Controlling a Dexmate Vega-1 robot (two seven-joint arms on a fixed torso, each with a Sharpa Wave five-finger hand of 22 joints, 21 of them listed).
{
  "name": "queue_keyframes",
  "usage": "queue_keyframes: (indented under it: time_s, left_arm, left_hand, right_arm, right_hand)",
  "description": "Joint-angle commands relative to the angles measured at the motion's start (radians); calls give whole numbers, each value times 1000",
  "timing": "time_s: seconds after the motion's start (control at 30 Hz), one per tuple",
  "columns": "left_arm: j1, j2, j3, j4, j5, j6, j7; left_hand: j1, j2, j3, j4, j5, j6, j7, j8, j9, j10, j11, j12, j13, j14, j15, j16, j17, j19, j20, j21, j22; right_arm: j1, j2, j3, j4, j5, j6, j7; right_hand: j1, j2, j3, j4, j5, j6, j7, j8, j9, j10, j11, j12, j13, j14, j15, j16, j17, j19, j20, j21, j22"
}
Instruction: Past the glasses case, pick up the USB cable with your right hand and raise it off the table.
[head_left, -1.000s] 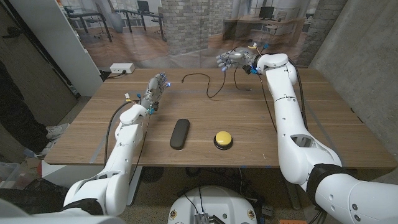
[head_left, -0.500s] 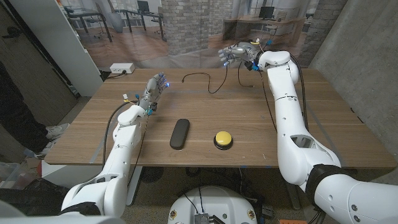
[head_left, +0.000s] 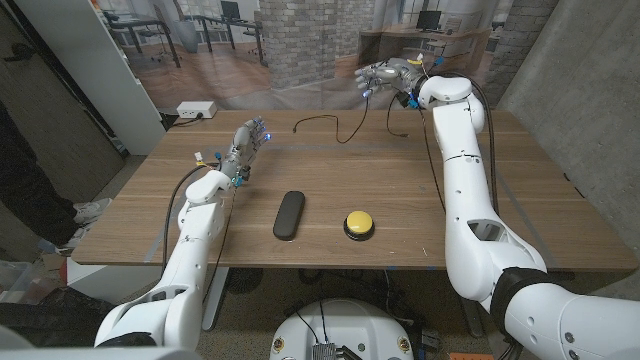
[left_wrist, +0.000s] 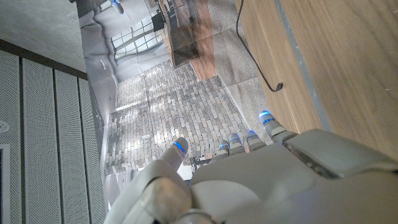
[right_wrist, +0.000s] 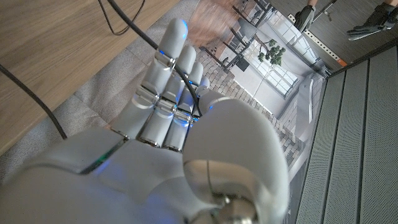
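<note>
the right hand (head_left: 385, 76) was seen raised above the bench's (head_left: 520, 190) far edge, with the cable (head_left: 345, 128) pinched between its fingers (right_wrist: 168, 74), as the right wrist view showed. from the hand the cable hung down and toward the robot's left, its loop and far end trailing along the far part of the bench, past the case (head_left: 289, 214) and the yellow button (head_left: 359, 222). part of it seemed to be touching the wood, so a further lift was judged needed. the left hand (head_left: 248, 143) stood released, fingers apart, well apart from the cable.
</note>
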Motion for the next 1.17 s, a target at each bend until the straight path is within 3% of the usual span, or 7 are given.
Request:
queue_keyframes:
  time_s: [0.03,0.53,1.17]
  left_arm:
    - [29,6,-8,-41,-13,8,-16]
    - [33,21,-13,-31,-29,10,-52]
    - [-18,50,-5,76,-28,13,-96]
  left_hand:
    - [-7,96,-1,0,4,-1,0,5,5,-2,3,6,3,-3,1,6,5,4,5,-5,5]
    - [-7,97,-1,0,5,-1,1,5,5,-2,3,6,3,-2,1,7,5,6,3,-6,5]
    - [-7,96,-2,0,5,-2,-1,4,5,-3,4,6,3,-3,1,6,5,4,5,-7,5]
  right_arm:
    - [-25,9,0,-86,-17,-28,-22]
    - [-50,19,-12,-152,-58,-70,-45]
    - [-37,46,-10,-109,-64,-41,-89]
  right_hand:
    - [4,6,-1,6,6,37,13,6,-1,27,14,-4,4,26,-34,4,5,-45,-54,9,-1]
    - [6,5,-3,8,7,41,13,5,-1,31,17,-10,9,32,-33,6,5,-49,-54,23,-3]
    - [7,4,-7,11,7,45,11,2,-1,37,14,-18,17,27,-34,4,6,-62,-55,41,-7]
